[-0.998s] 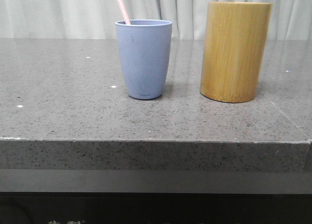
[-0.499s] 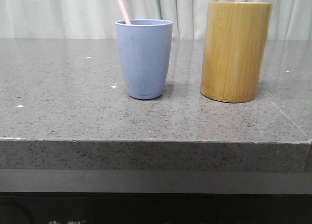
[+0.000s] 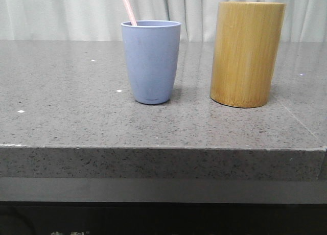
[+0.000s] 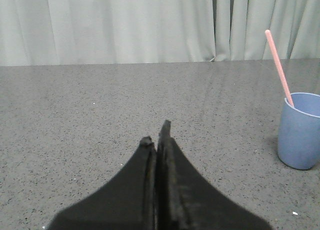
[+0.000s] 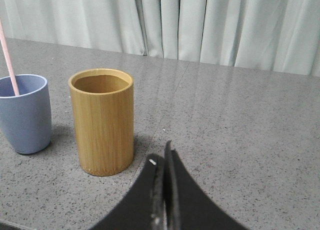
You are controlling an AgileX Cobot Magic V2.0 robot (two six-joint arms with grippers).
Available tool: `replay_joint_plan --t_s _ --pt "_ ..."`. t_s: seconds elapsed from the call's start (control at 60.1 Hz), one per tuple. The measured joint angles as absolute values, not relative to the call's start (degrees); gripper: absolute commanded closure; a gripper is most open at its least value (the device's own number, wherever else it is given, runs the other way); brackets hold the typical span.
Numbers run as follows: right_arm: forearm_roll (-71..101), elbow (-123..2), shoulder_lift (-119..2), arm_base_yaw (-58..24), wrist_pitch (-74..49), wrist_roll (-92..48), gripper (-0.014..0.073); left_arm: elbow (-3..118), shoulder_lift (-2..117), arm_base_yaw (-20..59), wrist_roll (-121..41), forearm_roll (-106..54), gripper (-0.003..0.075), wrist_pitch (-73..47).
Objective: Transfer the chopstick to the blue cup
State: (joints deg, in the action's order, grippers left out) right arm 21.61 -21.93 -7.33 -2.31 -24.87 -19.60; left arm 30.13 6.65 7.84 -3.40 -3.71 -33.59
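Note:
The blue cup (image 3: 151,61) stands upright on the grey stone table. A pale pink chopstick (image 3: 127,6) stands in it, leaning left, its top end above the rim. The cup (image 4: 299,131) and chopstick (image 4: 278,66) also show in the left wrist view, and the cup (image 5: 24,113) and chopstick (image 5: 7,57) in the right wrist view. My left gripper (image 4: 156,135) is shut and empty, well apart from the cup. My right gripper (image 5: 161,157) is shut and empty, beside the bamboo holder (image 5: 102,121). Neither gripper shows in the front view.
The tall yellow-brown bamboo cylinder holder (image 3: 247,54) stands to the right of the blue cup; its inside looks empty in the right wrist view. The table's front edge (image 3: 163,149) runs across the front view. Pale curtains hang behind.

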Motion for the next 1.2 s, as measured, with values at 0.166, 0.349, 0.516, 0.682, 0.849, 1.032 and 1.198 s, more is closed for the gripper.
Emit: replay_joint_plan --t_s 0.166,0.349,0.516,0.682,0.849,1.032,1.198 --pt "21.61 -21.93 -7.33 -2.31 -24.87 -19.6 0.0671 30.01 6.54 7.84 -3.4 -3.71 0.0739 -33.45" --pt "21.61 -21.85 -7.33 -2.31 -24.87 -19.6 0.0671 26.57 2.56 5.65 -3.4 -3.71 0.0739 -31.98" --pt "21.74 -21.85 -7.33 -2.31 -24.87 -19.6 0.0671 20.19 -0.27 3.26 -3.4 -3.71 0.0739 -29.67" --pt "21.73 -21.7 -7.33 -2.31 -24.87 -19.6 0.0671 14.06 -0.27 3.15 -3.4 -3.71 0.0739 -26.97" --pt "21.73 -21.7 -7.33 -2.31 -24.87 -19.6 0.0671 8.55 -0.27 3.15 -3.4 -3.91 0.0739 -25.0" --pt "21.73 -21.7 -7.33 -2.31 -24.87 -19.6 0.0671 2.65 -0.27 3.15 -3.4 -3.91 0.0739 -21.67" --pt "21.73 -21.7 -7.33 -2.31 -24.94 -19.6 0.0671 0.04 -0.27 3.15 -3.4 -3.91 0.0739 -17.51"
